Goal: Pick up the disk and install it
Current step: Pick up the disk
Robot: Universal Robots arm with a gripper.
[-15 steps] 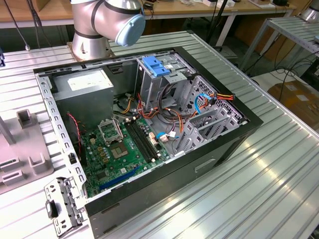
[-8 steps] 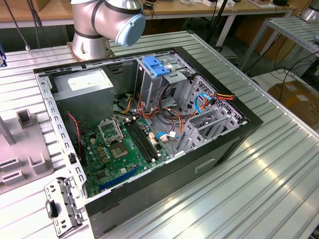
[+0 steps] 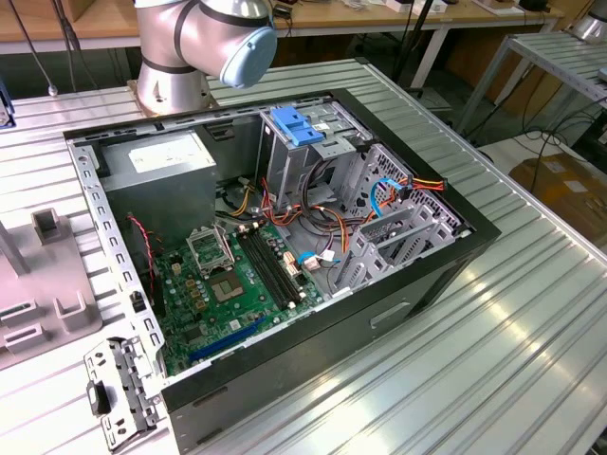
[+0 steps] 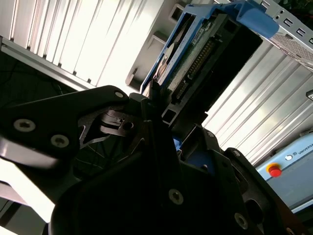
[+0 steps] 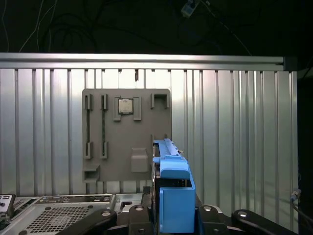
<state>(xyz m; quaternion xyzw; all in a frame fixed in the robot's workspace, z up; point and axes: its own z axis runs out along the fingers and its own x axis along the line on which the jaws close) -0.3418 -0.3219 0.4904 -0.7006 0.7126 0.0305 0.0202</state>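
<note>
The disk (image 4: pixel 205 54) sits in its blue plastic carrier, with a dark underside and a row of connector pins showing in the second wrist view. In the first wrist view the disk (image 5: pixel 173 191) appears edge-on, blue carrier foremost. My gripper (image 4: pixel 166 115) is shut on it, black fingers (image 4: pixel 152 95) pressing its end; the same gripper (image 5: pixel 173 218) holds it above the ribbed aluminium table. In the exterior view the open computer case (image 3: pixel 455 237) lies on its side, with a blue carrier piece (image 3: pixel 294 126) at its drive cage.
Inside the case lie a green motherboard (image 3: pixel 228 275), a grey power supply (image 3: pixel 161 156) and loose cables (image 3: pixel 313 213). A grey fixture plate (image 5: pixel 127 137) holding a small chip (image 5: pixel 125 105) lies on the table. The arm's base (image 3: pixel 175 57) stands behind the case. A metal bracket (image 3: pixel 119 393) lies nearby.
</note>
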